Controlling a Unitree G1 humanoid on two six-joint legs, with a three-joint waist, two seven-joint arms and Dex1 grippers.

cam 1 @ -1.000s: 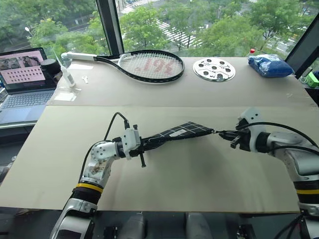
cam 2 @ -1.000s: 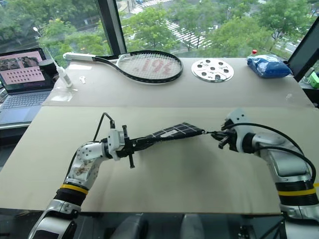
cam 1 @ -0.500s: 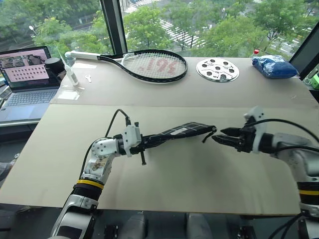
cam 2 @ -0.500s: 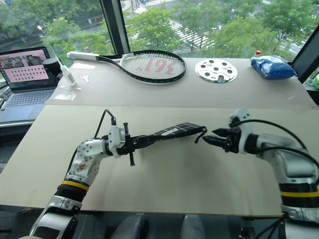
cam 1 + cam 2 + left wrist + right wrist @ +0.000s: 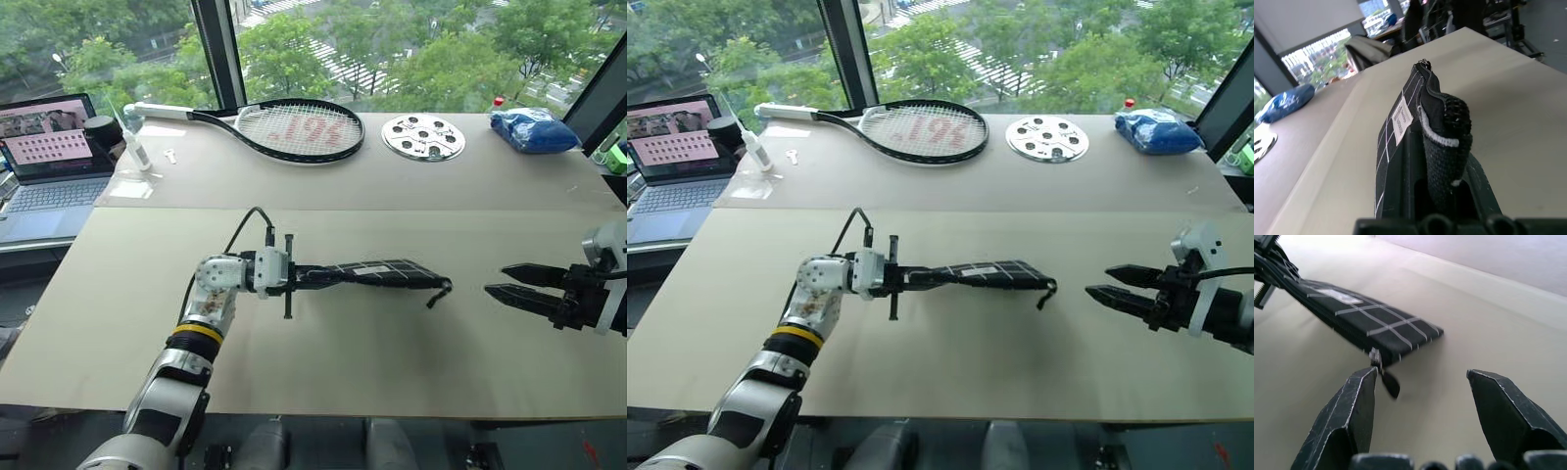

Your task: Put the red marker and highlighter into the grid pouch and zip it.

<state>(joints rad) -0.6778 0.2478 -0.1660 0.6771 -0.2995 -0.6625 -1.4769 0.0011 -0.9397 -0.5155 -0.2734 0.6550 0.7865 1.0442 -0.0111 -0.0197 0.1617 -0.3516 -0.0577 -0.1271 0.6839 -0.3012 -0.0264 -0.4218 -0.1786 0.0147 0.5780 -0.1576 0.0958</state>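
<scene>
Left eye view: left claw pinches grid pouch by one end, holding it level above the counter. Right claw is spread, apart from pull strap. Soft fabric, likely sags; grip the seam ends.

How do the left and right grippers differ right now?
The left gripper is shut on the grid pouch, holding it above the table; the right gripper is open and holds nothing. The left touches the pouch's end; the right is apart from it, short of the zipper strap. Both point roughly level, toward each other.
</scene>
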